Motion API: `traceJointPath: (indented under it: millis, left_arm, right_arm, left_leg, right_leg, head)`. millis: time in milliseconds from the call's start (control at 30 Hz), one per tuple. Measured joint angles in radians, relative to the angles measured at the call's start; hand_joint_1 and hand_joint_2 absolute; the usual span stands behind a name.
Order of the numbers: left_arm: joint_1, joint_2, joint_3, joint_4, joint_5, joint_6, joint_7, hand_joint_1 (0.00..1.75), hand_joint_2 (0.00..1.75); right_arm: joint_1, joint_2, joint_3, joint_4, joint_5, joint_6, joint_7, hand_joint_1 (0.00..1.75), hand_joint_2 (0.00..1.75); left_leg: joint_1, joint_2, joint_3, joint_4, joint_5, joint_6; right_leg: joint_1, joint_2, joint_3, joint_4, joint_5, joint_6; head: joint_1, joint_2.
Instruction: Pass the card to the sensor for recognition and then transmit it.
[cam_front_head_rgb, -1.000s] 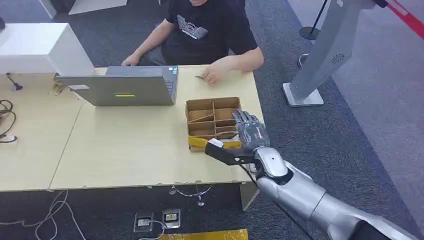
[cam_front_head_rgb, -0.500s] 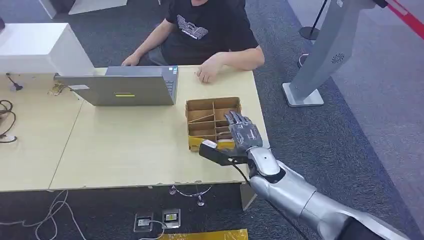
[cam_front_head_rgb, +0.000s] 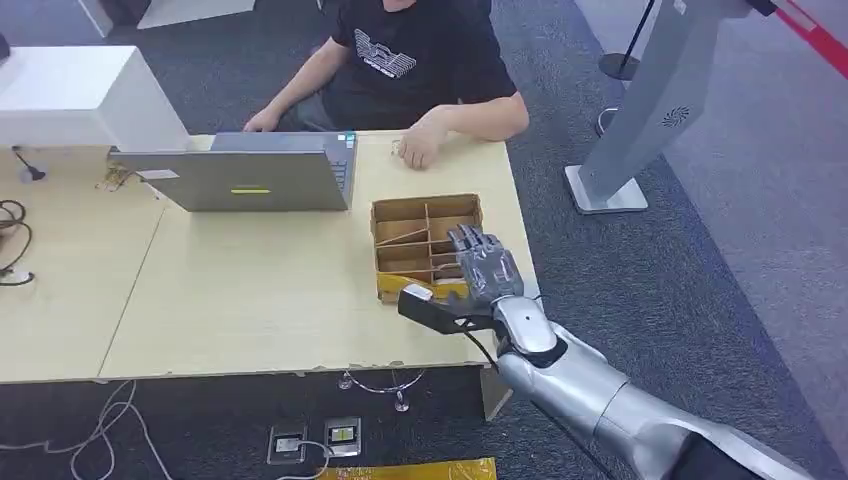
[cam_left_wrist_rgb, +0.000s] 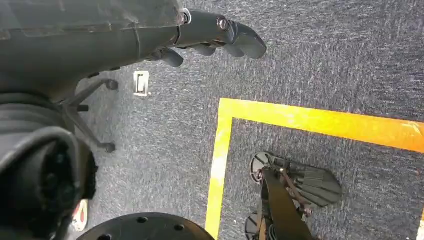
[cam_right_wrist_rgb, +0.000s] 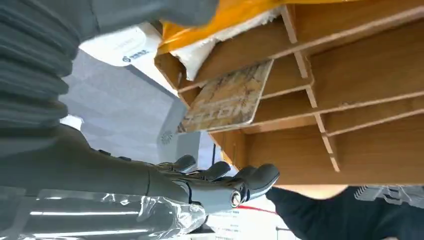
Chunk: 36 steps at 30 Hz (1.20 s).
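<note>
Head view: the right robot hand (cam_front_head_rgb: 480, 275) hovers over the near right corner of a wooden divided box (cam_front_head_rgb: 426, 246) on the table (cam_front_head_rgb: 250, 300), fingers spread, holding nothing. Beyond the box, a laptop (cam_front_head_rgb: 245, 178) and a seated person (cam_front_head_rgb: 410, 70).

Left wrist view: the left robot hand (cam_left_wrist_rgb: 215, 37) hangs over carpet, far from the box, fingers loosely curled around nothing.

Right wrist view: the card (cam_right_wrist_rgb: 227, 97) leans tilted in a box compartment, its long axis running along the partition, between the right robot hand's thumb and fingers. The thin dividers beside it look likely to crowd a grasp.
</note>
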Motion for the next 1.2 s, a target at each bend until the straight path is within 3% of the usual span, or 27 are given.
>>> traceJointPath:
  millis: [967,1067,1200]
  left_arm:
    - [0.000,0.000,-0.001,-0.003,0.000,-0.007,0.001,0.00,0.00]
    - [0.001,0.000,-0.001,-0.004,0.000,-0.007,0.001,0.00,0.00]
    - [0.001,0.001,-0.002,-0.006,0.000,-0.005,0.001,0.00,0.00]
  right_arm:
    - [0.002,0.012,-0.002,0.042,0.014,-0.023,-0.026,1.75,1.75]
    - [-0.001,0.012,-0.002,0.042,0.083,-0.056,0.009,1.75,1.75]
    - [-0.055,0.005,0.001,-0.004,0.340,-0.044,0.105,1.75,1.75]
  left_leg:
    - [0.000,0.000,0.000,0.000,0.000,0.000]
    - [0.000,0.000,0.000,0.000,0.000,0.000]
    - [0.000,0.001,0.000,0.000,0.000,0.000]
  right_leg:
    - [0.000,0.000,0.000,0.000,0.000,0.000]
    - [0.000,0.000,0.000,0.000,0.000,0.000]
    - [0.000,0.002,-0.001,0.000,0.001,0.000]
  head:
    - [0.000,0.000]
    - [0.000,0.000]
    - [0.000,0.000]
